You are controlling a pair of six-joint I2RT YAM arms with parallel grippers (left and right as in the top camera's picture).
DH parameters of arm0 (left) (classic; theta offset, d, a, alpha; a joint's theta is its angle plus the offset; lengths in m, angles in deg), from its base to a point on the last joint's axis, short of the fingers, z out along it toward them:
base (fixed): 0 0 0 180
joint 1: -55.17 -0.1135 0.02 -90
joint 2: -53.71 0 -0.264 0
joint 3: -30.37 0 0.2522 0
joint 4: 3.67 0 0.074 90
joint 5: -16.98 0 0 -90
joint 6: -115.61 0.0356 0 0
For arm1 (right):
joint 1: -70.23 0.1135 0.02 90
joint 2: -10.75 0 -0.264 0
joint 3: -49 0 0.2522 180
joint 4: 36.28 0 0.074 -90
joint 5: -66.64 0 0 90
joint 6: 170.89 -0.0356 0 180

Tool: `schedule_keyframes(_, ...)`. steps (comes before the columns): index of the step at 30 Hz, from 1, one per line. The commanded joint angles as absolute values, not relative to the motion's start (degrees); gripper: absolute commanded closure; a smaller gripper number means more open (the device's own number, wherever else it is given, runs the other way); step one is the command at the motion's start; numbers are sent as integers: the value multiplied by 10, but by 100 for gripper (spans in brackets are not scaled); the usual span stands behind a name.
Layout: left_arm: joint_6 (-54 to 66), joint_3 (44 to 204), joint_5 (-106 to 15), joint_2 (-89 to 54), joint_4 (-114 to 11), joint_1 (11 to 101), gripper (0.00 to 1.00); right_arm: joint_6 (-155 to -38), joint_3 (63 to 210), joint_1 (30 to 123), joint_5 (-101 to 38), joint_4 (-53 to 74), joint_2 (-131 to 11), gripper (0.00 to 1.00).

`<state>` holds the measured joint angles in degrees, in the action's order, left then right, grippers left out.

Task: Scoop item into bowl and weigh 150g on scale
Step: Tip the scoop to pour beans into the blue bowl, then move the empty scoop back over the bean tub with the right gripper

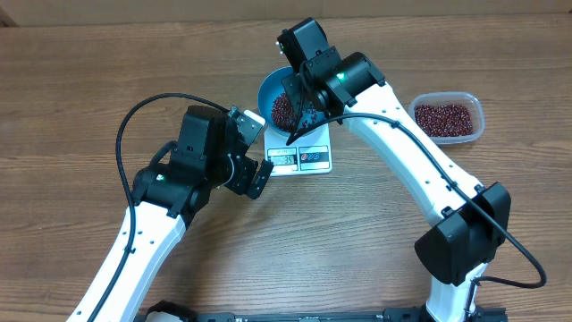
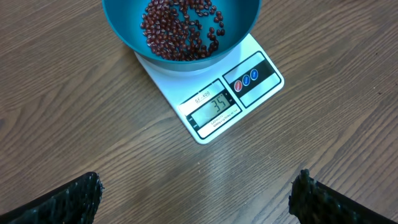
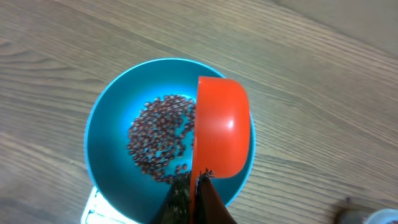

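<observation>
Colleague: Where are the beans?

Me: In my overhead view, one part of the beans (image 1: pixel 281 109) lies in the blue bowl (image 1: pixel 268 89), a little above the centre of the frame. The bowl stands on the upper part of the white scale (image 1: pixel 315 156). More beans are in a clear tub (image 1: pixel 446 118) at the right of the frame, well apart from the scale, on the wooden worktop (image 1: pixel 89 80).

Colleague: And the jaws?

Me: The right jaws are closed on the handle of an orange scoop (image 3: pixel 222 127). In the right wrist view the scoop is turned on its side above the right half of the bowl, with its rounded back toward the right. The left jaws stand wide and hold nothing. I see only their two dark fingertips (image 2: pixel 74 198) in the lower corners of the left wrist view, near the display edge of the scale but not touching it.

Colleague: The display?

Me: It shows two digits, 35.
</observation>
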<state>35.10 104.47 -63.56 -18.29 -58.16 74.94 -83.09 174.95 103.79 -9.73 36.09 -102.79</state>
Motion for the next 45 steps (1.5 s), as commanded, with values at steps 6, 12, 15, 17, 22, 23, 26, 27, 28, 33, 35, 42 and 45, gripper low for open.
schedule_keyframes(6,363,1043,-629,-179,-581,747,0,-825,1765,933,-216,383,-925,96)
schedule_keyframes(12,363,1043,-630,-179,-581,747,0,-824,1765,797,-265,442,-877,96)
schedule_keyframes(15,363,1043,-630,-179,-581,747,1,-823,1765,720,-267,491,-873,96)
schedule_keyframes(17,363,1043,-629,-179,-581,747,0,-823,1758,678,-267,516,-874,96)
schedule_keyframes(22,363,1043,-630,-179,-581,747,0,-806,1703,605,-267,527,-876,96)
schedule_keyframes(23,363,1043,-630,-179,-581,747,0,-801,1686,596,-266,523,-877,96)
schedule_keyframes(26,363,1043,-630,-179,-581,747,0,-787,1639,579,-264,502,-884,96)
schedule_keyframes(27,363,1043,-630,-179,-581,747,0,-777,1624,577,-263,492,-886,96)
schedule_keyframes(28,363,1043,-629,-179,-581,747,0,-770,1610,577,-259,480,-889,96)
schedule_keyframes(33,363,1043,-630,-179,-581,747,0,-719,1568,577,-239,438,-924,96)
schedule_keyframes(35,363,1043,-630,-179,-581,747,0,-710,1567,577,-214,431,-939,96)
schedule_keyframes(42,363,1043,-630,-179,-581,747,1,-644,1567,577,-189,413,-978,96)
schedule_keyframes(45,363,1043,-629,-179,-581,747,0,-643,1567,577,-189,405,-992,96)
